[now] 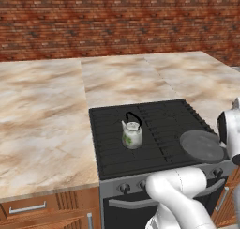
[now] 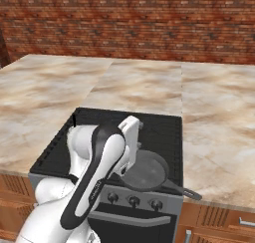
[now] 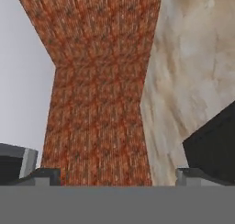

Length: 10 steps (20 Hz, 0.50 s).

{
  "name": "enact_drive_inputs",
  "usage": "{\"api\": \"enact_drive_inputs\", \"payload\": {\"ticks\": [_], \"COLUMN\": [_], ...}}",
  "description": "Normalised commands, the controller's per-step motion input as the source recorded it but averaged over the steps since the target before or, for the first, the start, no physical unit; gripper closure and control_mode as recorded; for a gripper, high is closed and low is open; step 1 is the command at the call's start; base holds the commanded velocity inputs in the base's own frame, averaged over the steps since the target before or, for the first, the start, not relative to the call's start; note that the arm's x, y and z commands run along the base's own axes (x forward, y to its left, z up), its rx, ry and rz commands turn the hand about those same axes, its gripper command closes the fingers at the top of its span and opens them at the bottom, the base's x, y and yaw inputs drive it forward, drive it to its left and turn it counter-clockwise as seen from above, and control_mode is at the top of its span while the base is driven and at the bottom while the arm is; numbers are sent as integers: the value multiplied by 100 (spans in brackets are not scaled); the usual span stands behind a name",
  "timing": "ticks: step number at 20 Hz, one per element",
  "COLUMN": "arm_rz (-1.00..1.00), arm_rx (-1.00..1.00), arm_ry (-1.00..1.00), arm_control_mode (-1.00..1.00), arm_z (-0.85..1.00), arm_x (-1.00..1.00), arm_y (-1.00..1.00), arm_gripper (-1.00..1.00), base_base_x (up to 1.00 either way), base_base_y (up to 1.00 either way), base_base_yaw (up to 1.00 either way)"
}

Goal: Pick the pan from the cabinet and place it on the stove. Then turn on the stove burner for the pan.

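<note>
On the front right corner of the stove (image 1: pixel 154 129) I see the pan (image 1: pixel 202 146), sitting flat on the ridged black grate, just above the row of round knobs (image 2: pixel 133 201) on the grey front. From my right base view the pan (image 2: pixel 145 171) has its long dark handle (image 2: pixel 182 189) pointing out past the stove's front right edge, over the edge of the counter (image 2: pixel 219 137). Left of the pan, well apart from it, the small whitish kettle (image 1: pixel 132 133) stands upright near the middle of the grate, its black hoop handle raised.

My arm (image 2: pixel 99 172) bends up in front of the oven door, and its upper part stands just beside the pan on the left in the right base view. Through the hand view I look at the brick wall (image 3: pixel 98 90), a stretch of marbled counter (image 3: pixel 193 71) and a black corner of the stove (image 3: pixel 215 145). The pincer (image 3: pixel 117 176) is spread wide, its two fingertips (image 3: pixel 43 175) far apart at the bottom of that view, with nothing between them.

Marbled counter runs on both sides of the stove and behind it, up to the brick wall. A wooden drawer (image 1: pixel 28 208) with a short metal handle sits below the counter at the left.
</note>
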Motion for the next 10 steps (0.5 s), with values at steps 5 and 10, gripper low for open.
{"api": "enact_drive_inputs", "payload": {"ticks": [5, 10], "arm_rz": [-13, -4], "arm_rx": [67, 73], "arm_ry": [0, -1], "arm_control_mode": [-100, -100], "arm_z": [78, 41], "arm_x": [-81, -48], "arm_y": [-19, -28], "arm_gripper": [-100, -100], "base_base_x": [0, 0], "base_base_y": [0, 0], "base_base_yaw": [0, 0]}}
